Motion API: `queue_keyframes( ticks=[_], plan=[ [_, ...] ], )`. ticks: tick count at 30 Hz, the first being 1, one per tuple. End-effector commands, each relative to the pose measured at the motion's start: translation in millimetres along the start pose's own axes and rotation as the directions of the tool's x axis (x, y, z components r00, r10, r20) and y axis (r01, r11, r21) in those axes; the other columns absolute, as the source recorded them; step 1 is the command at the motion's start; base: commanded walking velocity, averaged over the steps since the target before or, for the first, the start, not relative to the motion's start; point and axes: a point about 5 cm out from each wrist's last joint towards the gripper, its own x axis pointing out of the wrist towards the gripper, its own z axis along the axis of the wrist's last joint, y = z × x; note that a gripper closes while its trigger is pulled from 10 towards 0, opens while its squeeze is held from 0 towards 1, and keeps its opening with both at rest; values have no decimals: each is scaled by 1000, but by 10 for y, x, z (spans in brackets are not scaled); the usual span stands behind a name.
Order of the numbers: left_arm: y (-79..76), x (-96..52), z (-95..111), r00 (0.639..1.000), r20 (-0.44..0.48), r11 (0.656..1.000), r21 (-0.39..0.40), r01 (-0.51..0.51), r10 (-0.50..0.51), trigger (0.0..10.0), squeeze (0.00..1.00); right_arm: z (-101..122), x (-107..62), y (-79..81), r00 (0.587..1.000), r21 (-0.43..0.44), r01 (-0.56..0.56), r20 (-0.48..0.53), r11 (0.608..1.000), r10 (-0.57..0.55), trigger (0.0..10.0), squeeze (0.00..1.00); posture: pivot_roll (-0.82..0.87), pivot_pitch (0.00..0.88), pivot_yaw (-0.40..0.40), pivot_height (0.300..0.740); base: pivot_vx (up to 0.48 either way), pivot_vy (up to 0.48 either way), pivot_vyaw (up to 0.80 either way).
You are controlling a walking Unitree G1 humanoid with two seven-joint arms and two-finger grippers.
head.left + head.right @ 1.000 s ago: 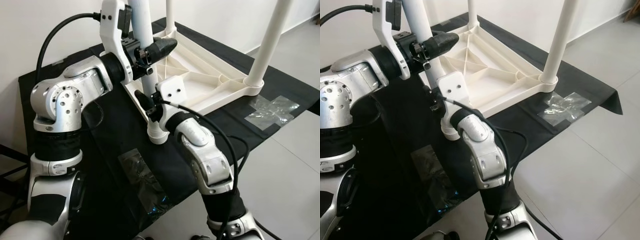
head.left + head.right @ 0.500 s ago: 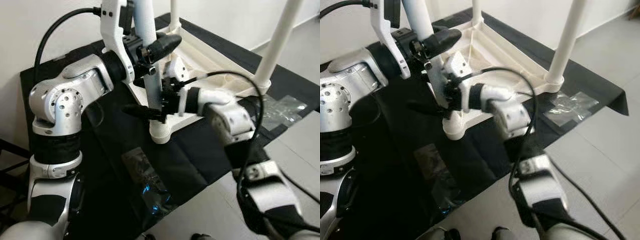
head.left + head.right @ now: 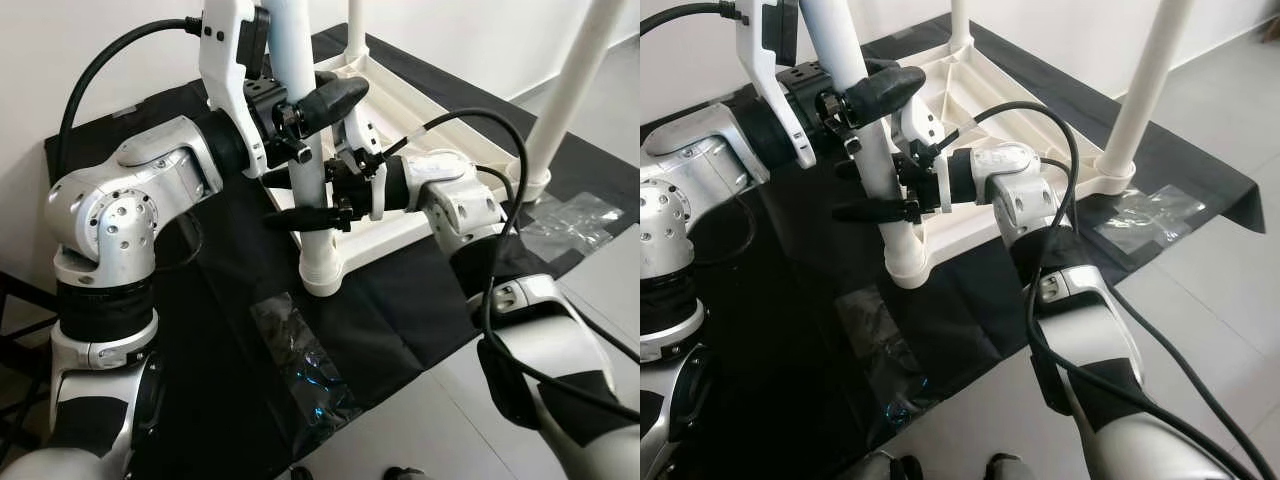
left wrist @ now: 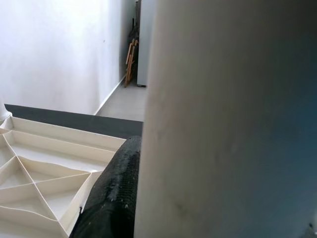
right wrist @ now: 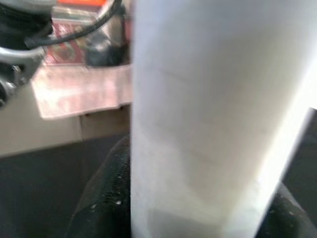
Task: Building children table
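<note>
A black cloth (image 3: 400,300) is spread over a table above the pale grey tiled floor (image 3: 1200,300) before me, with crinkled clear plastic wrap (image 3: 300,350) lying on it. Behind the cloth stands a plain white wall (image 3: 60,70). Beyond the cloth's far side, a wooden folding frame (image 4: 131,57) leans against the wall in even daylight.

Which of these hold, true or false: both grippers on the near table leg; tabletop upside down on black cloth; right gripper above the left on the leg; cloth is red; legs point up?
1. The left gripper and right gripper both grip the near table leg. True.
2. The tabletop lies upside down on the black cloth. True.
3. The right gripper sits above the left. False: it is lower, nearer the socket.
4. The cloth is red. False: black.
5. The legs point up. True.
</note>
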Motion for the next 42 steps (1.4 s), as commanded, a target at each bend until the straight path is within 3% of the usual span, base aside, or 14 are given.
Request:
queue_keyframes(
  ticks=[1, 10, 11, 12, 20, 21, 28, 29, 32, 33, 34, 35, 37, 42],
  plan=[
    [5, -9, -170, 995, -90, 997, -72, 26, -33, 0, 0, 33, 77, 21, 997, -45, -76, -9, 996, 75, 0, 0, 106, 166, 67, 740, 0, 0, 0],
    [-22, 2, -154, 996, -79, 998, -48, 46, -50, 0, 0, -50, 39, 25, 996, -37, -88, -14, 995, 87, 0, 0, 99, 161, 71, 740, 0, 0, 0],
    [-12, 10, -152, 997, -69, 999, -38, 33, -36, 10000, 0, -62, 28, 23, 997, -38, -75, -10, 996, 74, 0, 0, 95, 158, 71, 740, 0, 0, 0],
    [-18, 10, -166, 996, -81, 999, -35, 37, -40, 10000, 1000, -77, 22, 23, 999, -39, -51, -6, 998, 51, 0, 0, 88, 156, 75, 740, 0, 0, 0],
    [87, 1, -164, 996, -74, 998, -49, -44, 40, 10000, 1000, -109, 61, 76, 990, -58, 137, 51, 989, -134, 0, 0, 67, 151, 88, 740, 0, 0, 0],
    [144, -21, -137, 996, -70, 997, -50, -67, 63, 10000, 0, -152, 56, 191, 983, -14, 171, 75, 985, -170, 0, 0, 75, 162, 95, 740, 0, 0, 0],
    [253, -105, -72, 991, -70, 993, -40, -115, 112, 10000, 0, -398, 94, 562, 949, 148, 309, 17, 939, -315, 0, 0, 71, 172, 95, 740, 0, 0, 0],
    [290, -149, -59, 989, -70, 991, -37, -132, 129, 10000, 0, -565, 155, 584, 739, 253, 657, -29, 710, -674, 0, 0, 50, 170, 99, 740, 0, 0, 0],
    [290, -149, -59, 989, -70, 991, -37, -132, 129, 10000, 0, -565, 155, 584, 739, 253, 657, -29, 710, -674, 0, 0, 50, 170, 99, 740, 0, 0, 0],
    [323, -178, -47, 988, -69, 989, -38, -144, 141, 10000, 0, -799, 203, 781, 582, 308, 799, -177, 517, -794, 0, 0, 49, 170, 106, 740, 0, 0, 0],
    [323, -178, -47, 988, -69, 989, -38, -144, 141, 10000, 0, -799, 203, 781, 582, 308, 799, -177, 517, -794, 0, 0, 49, 170, 106, 740, 0, 0, 0],
    [342, -193, -43, 987, -65, 987, -48, -150, 147, 10000, 0, -916, 226, 911, 464, 290, 873, -242, 393, -852, 0, 0, 49, 170, 106, 740, 0, 0, 0],
    [333, -186, -54, 988, -63, 988, -59, -144, 141, 10000, 0, -943, 252, 928, 424, 244, 898, -254, 366, -869, 0, 0, 42, 159, 95, 740, 0, 0, 0],
    [318, -164, -91, 988, -68, 988, -65, -142, 137, 10000, 0, -894, 286, 884, 457, 190, 887, -234, 420, -858, 0, 0, 36, 152, 81, 740, 0, 0, 0]
  ],
)
